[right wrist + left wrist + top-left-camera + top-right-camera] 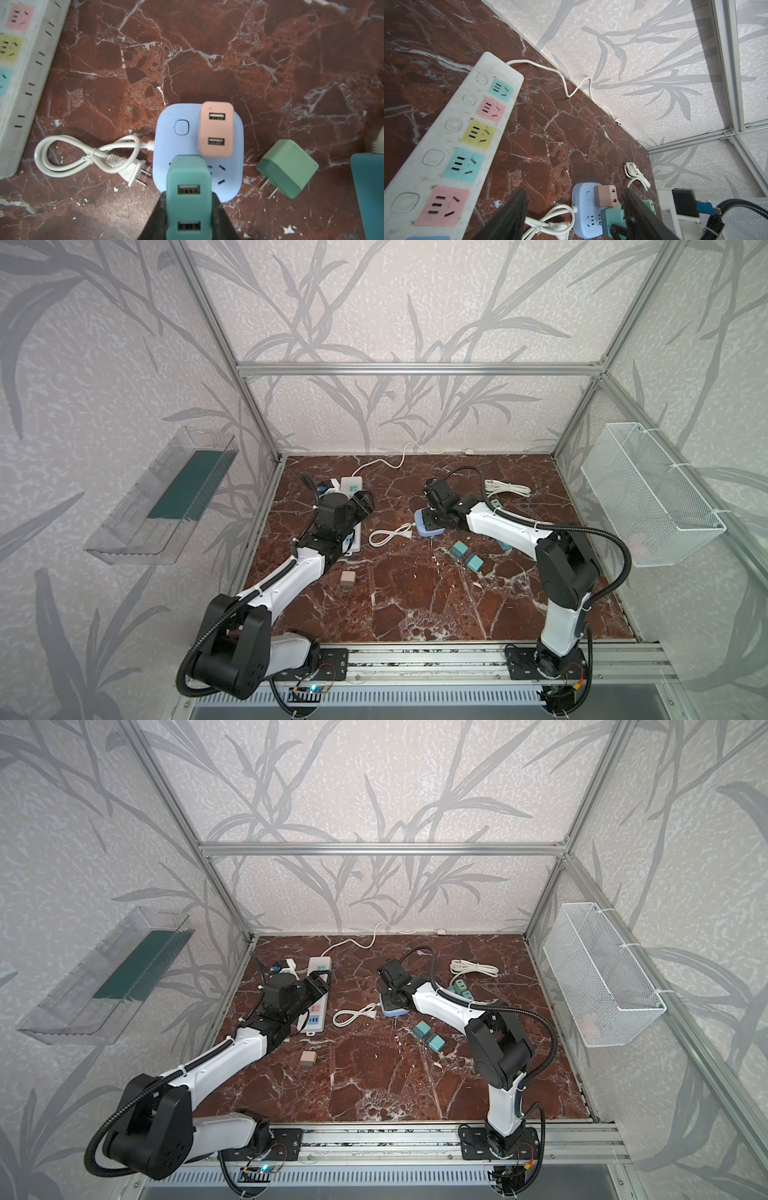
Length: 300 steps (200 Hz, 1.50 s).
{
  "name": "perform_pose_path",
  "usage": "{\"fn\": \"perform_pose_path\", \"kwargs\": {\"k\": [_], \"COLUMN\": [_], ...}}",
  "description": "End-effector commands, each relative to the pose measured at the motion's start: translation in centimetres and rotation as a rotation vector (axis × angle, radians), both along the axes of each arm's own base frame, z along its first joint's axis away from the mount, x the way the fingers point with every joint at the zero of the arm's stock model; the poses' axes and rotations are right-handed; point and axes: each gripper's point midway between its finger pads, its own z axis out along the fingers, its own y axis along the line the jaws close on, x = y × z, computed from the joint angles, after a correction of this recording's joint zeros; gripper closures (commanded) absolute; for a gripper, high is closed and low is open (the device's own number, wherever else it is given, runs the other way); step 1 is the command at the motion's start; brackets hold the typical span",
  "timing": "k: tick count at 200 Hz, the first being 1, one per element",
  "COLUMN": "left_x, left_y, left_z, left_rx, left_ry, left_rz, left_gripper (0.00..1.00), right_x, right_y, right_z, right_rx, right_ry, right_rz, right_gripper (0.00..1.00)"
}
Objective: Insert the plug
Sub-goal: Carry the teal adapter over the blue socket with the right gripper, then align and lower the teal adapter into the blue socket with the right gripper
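Pinching the teal plug (pixel 188 178) by its flanks with the right tool (pixel 189 209), fingers pressed against both sides, USB ports turned toward the wrist camera. Holding it upright on or just over the slotted face of the blue socket block (pixel 164 158), at the end away from the power button. Hiding the prongs beneath the plug's own body; cannot tell whether seated in the slots or only touching them. Sharing that face with a pink charger (pixel 216 128), plugged in just beside the button. Resting flat on the marbled tabletop (pixel 270 52), block and all, with its short white cord (pixel 87 155) looped, tied and lying alongside, two-pin end bare. Leaving a green charger (pixel 288 168) tipped on the tabletop just beside the block yet apart from it, prongs pointing outward.

Hovering with the left tool (pixel 575 207) spread wide, nothing between its fingers, close by the long white power strip (pixel 452 145) and pointed toward the block. Placing that tool, in both top views, over the strip's middle, apart from the right tool. Showing too, in a top view, two teal cubes (pixel 459 549) side by side near the right arm, a beige adapter (pixel 347 578) alone near the left forearm, and a coiled white cable (pixel 509 489) toward the back. Framing the scene with a wire basket (pixel 648 493) on the right wall and a clear tray (pixel 162 497) on the left.
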Motion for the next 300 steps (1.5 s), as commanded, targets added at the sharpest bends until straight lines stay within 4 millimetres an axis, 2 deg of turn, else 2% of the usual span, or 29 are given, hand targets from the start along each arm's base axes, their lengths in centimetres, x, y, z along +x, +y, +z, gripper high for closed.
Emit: {"fn": "perform_pose_path", "kwargs": {"k": [1,75,146,184,216,249,300], "left_x": [0.7,0.8,0.7,0.7,0.7,0.6,0.5], "left_y": [-0.2,-0.4,-0.2,-0.1,0.0,0.1,0.2], "left_z": [1.3,1.1,1.5,1.9,1.7,2.0,2.3], "left_rx": [-0.036,-0.044,-0.047,-0.049,-0.047,-0.050,-0.052], "left_ry": [-0.026,-0.023,-0.028,-0.038,-0.035,-0.040,-0.050], "left_rz": [-0.001,-0.009,-0.003,-0.001,0.003,0.004,0.007], "left_gripper": [0.27,0.28,0.28,0.28,0.28,0.28,0.28], "right_x": [-0.1,0.5,-0.3,-1.0,-1.5,-1.4,-1.6], "right_y": [-0.1,0.4,-0.4,0.0,0.2,0.2,-0.7], "right_z": [-0.3,-1.4,-2.6,-2.2,-2.7,-2.6,-3.7], "right_rx": [-0.014,-0.007,-0.046,-0.054,-0.059,-0.060,-0.153], "right_ry": [0.008,-0.016,0.022,0.027,0.046,0.042,0.043], "right_rz": [-0.020,-0.008,-0.019,-0.006,0.003,-0.005,-0.033], "right_gripper": [1.00,1.00,1.00,1.00,1.00,1.00,1.00]}}
